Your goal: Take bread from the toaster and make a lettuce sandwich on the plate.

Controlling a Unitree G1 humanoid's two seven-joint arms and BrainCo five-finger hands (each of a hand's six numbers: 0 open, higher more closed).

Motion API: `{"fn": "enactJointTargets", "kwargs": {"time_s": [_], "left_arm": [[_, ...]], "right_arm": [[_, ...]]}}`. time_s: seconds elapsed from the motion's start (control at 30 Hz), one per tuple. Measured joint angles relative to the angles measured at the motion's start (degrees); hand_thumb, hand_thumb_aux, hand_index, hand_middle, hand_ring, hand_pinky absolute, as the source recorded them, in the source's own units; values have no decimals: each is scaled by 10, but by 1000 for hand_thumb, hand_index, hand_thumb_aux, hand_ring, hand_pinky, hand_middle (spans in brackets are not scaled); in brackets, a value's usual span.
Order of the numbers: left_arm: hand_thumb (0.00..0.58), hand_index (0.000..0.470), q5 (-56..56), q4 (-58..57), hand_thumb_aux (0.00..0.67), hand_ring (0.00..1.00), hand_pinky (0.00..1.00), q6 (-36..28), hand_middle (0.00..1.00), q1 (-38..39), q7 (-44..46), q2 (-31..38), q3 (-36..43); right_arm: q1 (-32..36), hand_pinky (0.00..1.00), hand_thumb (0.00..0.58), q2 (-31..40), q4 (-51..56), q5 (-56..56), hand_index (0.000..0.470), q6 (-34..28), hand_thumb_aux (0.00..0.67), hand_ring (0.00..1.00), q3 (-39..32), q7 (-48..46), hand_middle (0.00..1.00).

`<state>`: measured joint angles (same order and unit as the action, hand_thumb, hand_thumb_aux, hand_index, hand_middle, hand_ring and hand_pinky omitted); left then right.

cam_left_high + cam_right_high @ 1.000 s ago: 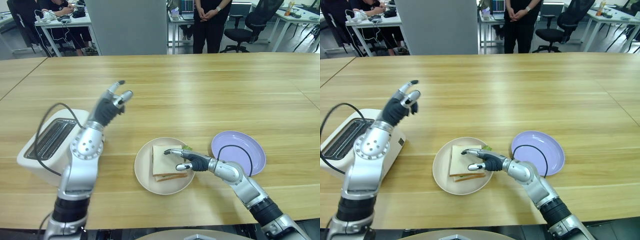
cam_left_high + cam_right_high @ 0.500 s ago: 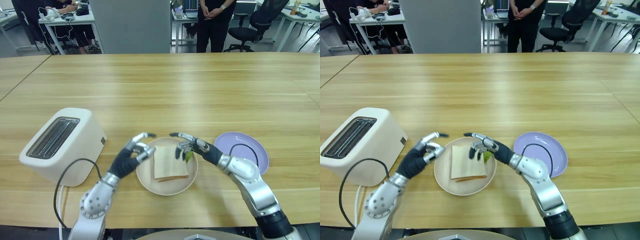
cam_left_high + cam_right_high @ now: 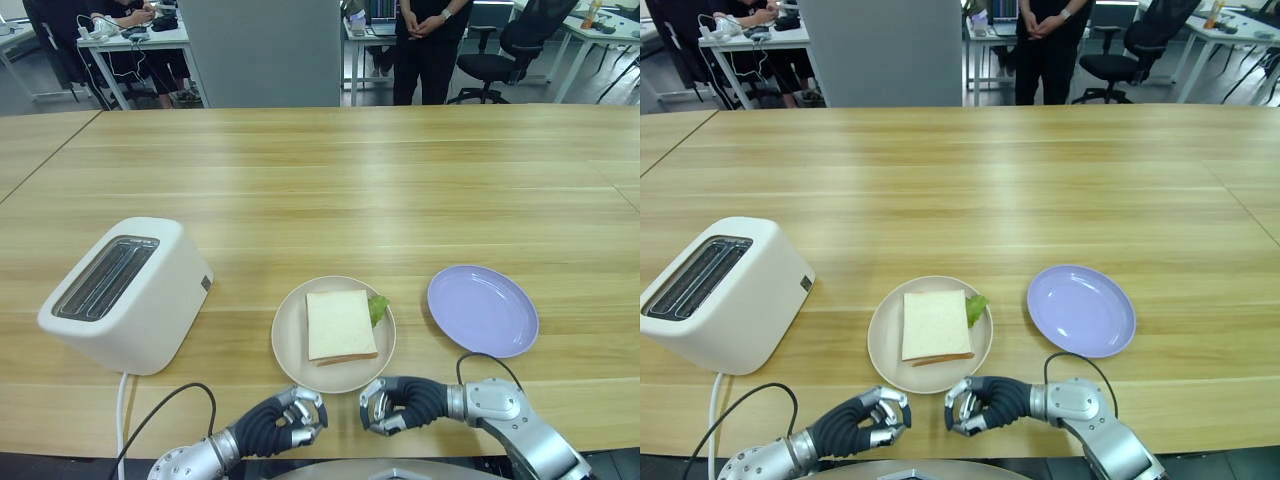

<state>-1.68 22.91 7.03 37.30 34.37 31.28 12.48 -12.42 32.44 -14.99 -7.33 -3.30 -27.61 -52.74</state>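
Left eye view: left hand [image 3: 290,421] and right hand [image 3: 391,405] sit withdrawn, curled and empty, with the sandwich [image 3: 340,325] just beyond them.

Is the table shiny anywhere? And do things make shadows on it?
Left eye view: the table has a pale sheen across its far half, and the purple plate glints softly. Right eye view: the toaster casts only a thin, soft shadow at its base, so the light looks even.
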Motion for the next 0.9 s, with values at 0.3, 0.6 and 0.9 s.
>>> {"fn": "enactJointTargets", "kwargs": {"time_s": [0.3, 0.6, 0.9], "left_arm": [[580, 460, 20, -58, 670, 1000, 1000, -67, 1000, -90, 11, -14, 43], [580, 460, 57, -128, 670, 1000, 1000, -97, 1000, -189, -16, -64, 76], [580, 460, 99, -267, 670, 1000, 1000, -100, 1000, -341, -56, -101, 70]], "right_arm": [[20, 1000, 580, -16, 24, 8, 460, -84, 670, 1000, -21, 1, 1000], [104, 1000, 580, -105, 88, 10, 460, -188, 670, 1000, -3, 70, 1000], [264, 1000, 580, -213, 286, 40, 460, -219, 670, 1000, 41, 162, 1000]]}}
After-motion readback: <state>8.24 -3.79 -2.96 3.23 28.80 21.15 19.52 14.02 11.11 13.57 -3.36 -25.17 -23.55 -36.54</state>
